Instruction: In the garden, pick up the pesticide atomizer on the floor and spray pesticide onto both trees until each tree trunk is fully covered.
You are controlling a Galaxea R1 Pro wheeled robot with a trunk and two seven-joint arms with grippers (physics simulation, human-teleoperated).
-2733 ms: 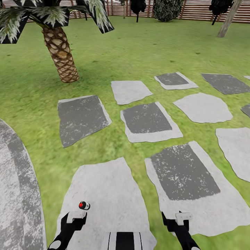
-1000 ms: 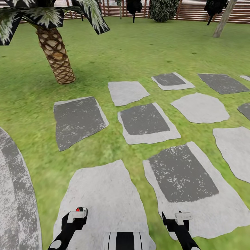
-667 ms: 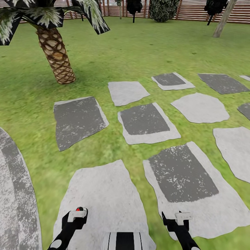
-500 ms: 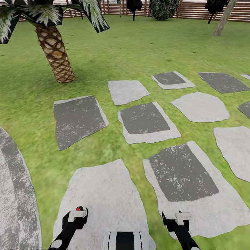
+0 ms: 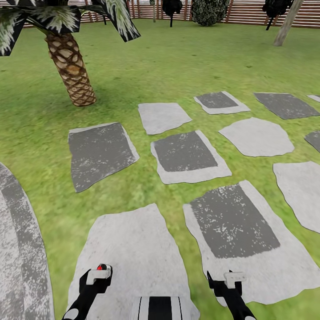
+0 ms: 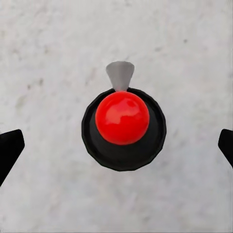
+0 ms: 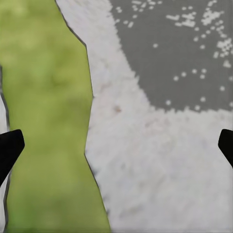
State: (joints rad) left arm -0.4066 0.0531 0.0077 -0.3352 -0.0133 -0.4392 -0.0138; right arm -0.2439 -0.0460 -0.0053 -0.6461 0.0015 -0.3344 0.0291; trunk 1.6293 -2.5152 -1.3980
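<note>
At my ten o'clock I see a scaly-trunked palm (image 5: 71, 66). Grey stepping stones (image 5: 186, 155) spread from twelve to three o'clock, some dark-centred. A curved paved strip (image 5: 20, 262) runs along my nine o'clock, and a dark bush (image 5: 209, 11) stands far ahead

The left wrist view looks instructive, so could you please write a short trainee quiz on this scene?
1. True or false: the left gripper is clamped on the atomizer.
2. What lies under the atomizer: A grass, B a pale stone slab, C a fence?
3. Fill in: the atomizer's black body carries a ____ round cap.

Key
1. False: its fingertips stand well apart at either side, not touching.
2. B.
3. Red, with a small grey nozzle beside it. The right gripper hangs open over a grass strip and slab edge.
</note>
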